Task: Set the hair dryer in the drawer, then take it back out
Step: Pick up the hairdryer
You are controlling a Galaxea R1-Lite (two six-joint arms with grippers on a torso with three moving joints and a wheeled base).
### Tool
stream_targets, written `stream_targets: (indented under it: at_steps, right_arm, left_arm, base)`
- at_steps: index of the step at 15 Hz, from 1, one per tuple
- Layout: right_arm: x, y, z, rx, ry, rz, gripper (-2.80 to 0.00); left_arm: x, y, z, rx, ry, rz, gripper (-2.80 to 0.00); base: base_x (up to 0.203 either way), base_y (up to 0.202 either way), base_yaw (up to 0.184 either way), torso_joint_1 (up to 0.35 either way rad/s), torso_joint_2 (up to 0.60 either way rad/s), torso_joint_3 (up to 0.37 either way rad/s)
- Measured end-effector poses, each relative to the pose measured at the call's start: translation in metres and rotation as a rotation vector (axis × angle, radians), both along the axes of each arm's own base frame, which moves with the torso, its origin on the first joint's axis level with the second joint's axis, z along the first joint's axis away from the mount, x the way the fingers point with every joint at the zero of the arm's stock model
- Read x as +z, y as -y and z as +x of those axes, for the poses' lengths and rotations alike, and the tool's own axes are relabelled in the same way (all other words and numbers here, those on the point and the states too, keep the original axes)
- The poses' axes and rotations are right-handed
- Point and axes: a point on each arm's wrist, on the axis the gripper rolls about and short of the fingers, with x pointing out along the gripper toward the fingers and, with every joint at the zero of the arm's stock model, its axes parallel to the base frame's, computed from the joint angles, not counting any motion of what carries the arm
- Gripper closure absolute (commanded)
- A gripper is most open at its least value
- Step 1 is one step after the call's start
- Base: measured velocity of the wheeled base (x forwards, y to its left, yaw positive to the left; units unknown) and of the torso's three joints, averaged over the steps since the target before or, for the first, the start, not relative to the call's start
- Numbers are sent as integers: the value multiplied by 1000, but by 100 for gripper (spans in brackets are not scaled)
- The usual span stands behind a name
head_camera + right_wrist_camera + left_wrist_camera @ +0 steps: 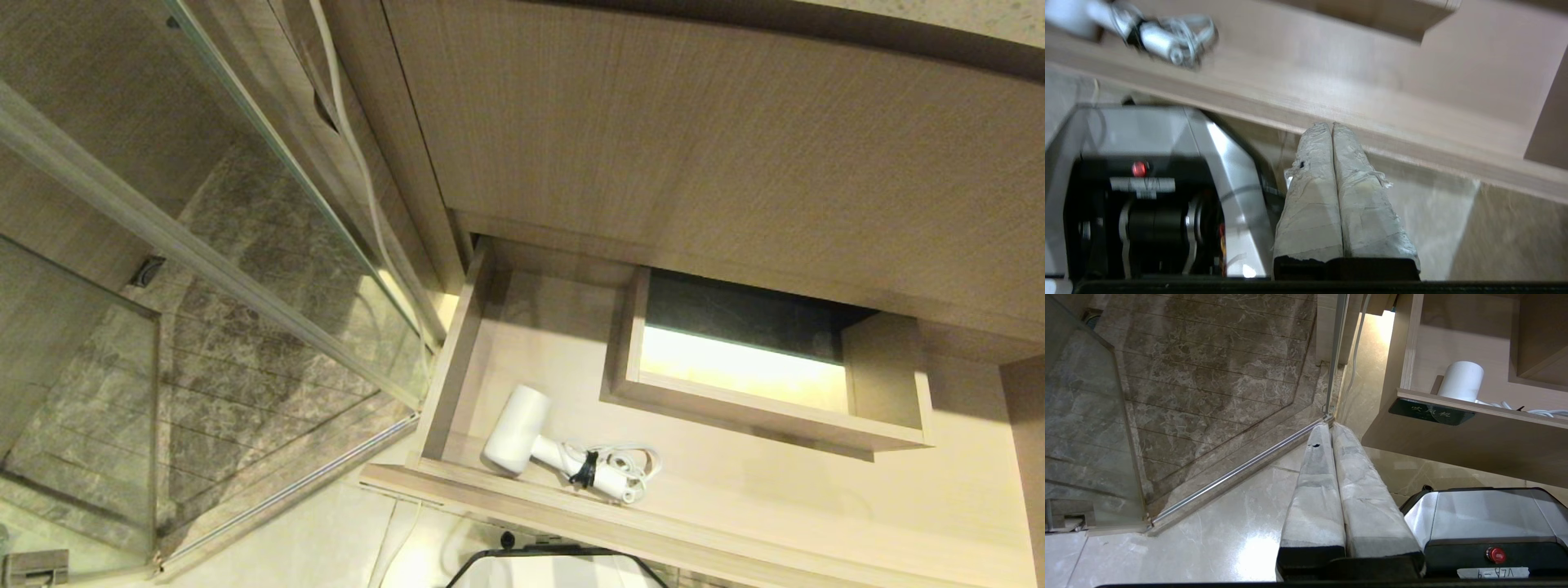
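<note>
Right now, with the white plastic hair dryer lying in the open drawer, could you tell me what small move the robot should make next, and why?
Probably open the right hand and bring it over the white plastic hair dryer. The dryer lies loose near the front left corner of the open beige wood-grain drawer, held by nothing, and both hands are shut and outside the drawer; the left hand is parked over the floor.

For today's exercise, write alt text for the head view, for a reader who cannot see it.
A white hair dryer with its coiled cord lies inside an open wooden drawer, near the front left corner. A raised box-shaped compartment sits further back in the drawer, and a glass shower screen over marbled floor tiles fills the left side.
</note>
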Motion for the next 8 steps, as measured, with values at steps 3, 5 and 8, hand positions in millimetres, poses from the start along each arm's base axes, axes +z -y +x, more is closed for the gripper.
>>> stream_targets:
  at_steps: [3,5,8]
  right_arm:
    - [-12,0,-12,-12,136,37,0]
    - [-16,-1,-14,-15,168,44,0]
    - [-18,-1,-16,-18,192,51,0]
  left_arm:
    - [0,0,0,-1,0,0,0]
    - [0,0,0,-1,0,0,0]
    - [0,0,0,0,0,0,0]
  base:
    - [0,0,0,0,0,0]
    - [0,0,0,0,0,0]
    - [0,0,0,0,0,0]
